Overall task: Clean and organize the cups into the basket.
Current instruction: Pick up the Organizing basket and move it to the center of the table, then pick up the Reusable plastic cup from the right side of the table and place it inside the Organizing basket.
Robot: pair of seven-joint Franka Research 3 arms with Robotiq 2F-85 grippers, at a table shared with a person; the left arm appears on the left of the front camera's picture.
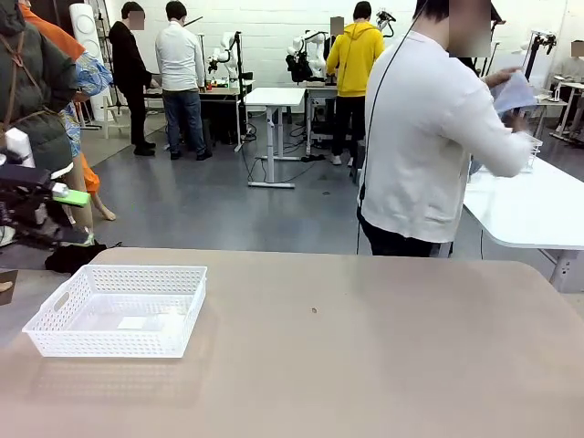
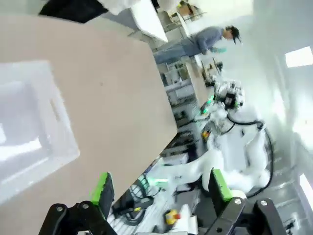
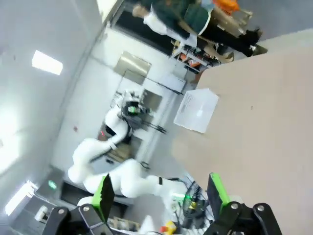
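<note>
The white lattice basket stands on the left part of the tan table, and I see no cup inside it. The cups are out of view. In the left wrist view the basket lies to the left, above my left gripper, which is open and holds nothing. One of its green pads shows at the front view's left edge, above the table's corner. My right gripper is open too and holds nothing, well away from the basket.
A person in a white top stands at the table's far side, turned to a white table on the right, handling something pale. A small dark speck lies mid-table.
</note>
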